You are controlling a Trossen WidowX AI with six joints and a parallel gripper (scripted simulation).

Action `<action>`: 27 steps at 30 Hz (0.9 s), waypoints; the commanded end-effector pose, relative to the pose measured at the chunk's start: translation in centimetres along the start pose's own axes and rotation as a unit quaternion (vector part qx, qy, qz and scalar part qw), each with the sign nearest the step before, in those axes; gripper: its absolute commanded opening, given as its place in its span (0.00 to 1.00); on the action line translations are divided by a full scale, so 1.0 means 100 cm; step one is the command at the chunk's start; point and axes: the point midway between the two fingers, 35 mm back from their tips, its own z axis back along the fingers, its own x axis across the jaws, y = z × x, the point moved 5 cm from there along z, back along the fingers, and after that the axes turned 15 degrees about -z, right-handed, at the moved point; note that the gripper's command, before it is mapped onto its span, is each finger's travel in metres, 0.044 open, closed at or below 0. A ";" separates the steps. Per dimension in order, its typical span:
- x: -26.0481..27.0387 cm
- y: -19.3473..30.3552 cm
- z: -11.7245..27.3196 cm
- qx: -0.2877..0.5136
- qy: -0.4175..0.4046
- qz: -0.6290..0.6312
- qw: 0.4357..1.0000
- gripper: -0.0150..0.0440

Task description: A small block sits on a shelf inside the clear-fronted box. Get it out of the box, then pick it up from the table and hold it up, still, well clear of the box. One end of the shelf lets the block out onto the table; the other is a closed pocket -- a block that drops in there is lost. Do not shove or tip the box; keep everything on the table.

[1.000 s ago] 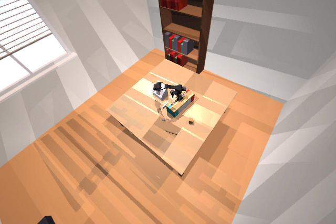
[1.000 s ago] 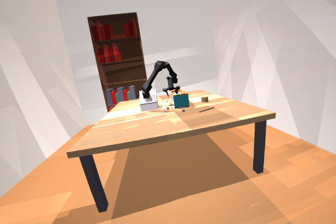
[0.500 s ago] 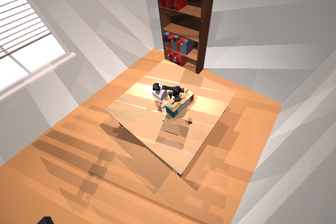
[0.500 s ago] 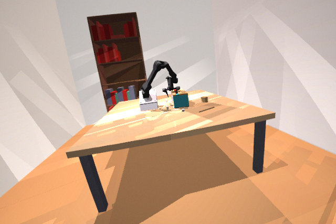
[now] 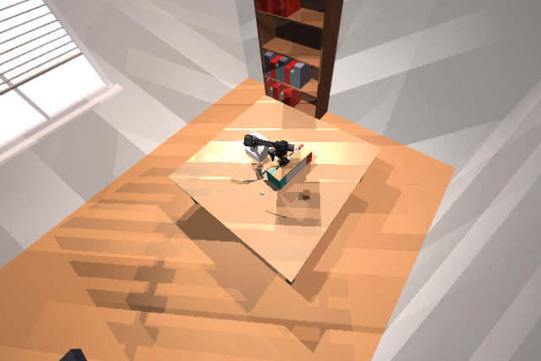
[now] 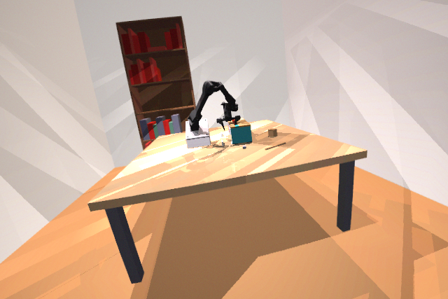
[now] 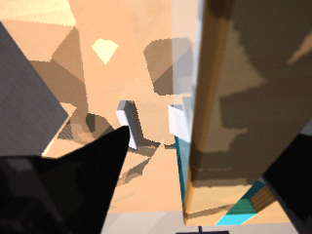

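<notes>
A black two-fingered hand (image 5: 278, 159) (image 6: 229, 124) (image 7: 179, 127) is hovering nearly fully open, holding nothing, over a teal-ended wooden box (image 5: 275, 180) (image 6: 241, 134) (image 7: 207, 97) inside the counter's (image 5: 288, 252) (image 6: 202, 169) (image 7: 156, 200) edges. The small block's place is staying unclear; locating it, then nudging gently toward the open end, is seeming wisest.

No readable text, label, brand, number or sign is showing anywhere. The teal end of the long wooden-topped box (image 5: 276, 180) (image 6: 241, 134) (image 7: 253, 146) is carrying no legible mark, and the upright book spines on the tall brown wooden bookshelf (image 5: 330, 42) (image 6: 187, 67) behind that box are showing no readable titles.
</notes>
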 end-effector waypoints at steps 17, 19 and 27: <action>-0.008 0.031 -0.013 0.003 0.000 0.001 1.000 0.93; -0.008 0.034 -0.014 0.003 0.000 0.001 1.000 0.93; -0.013 0.043 0.007 0.000 0.000 0.002 1.000 0.93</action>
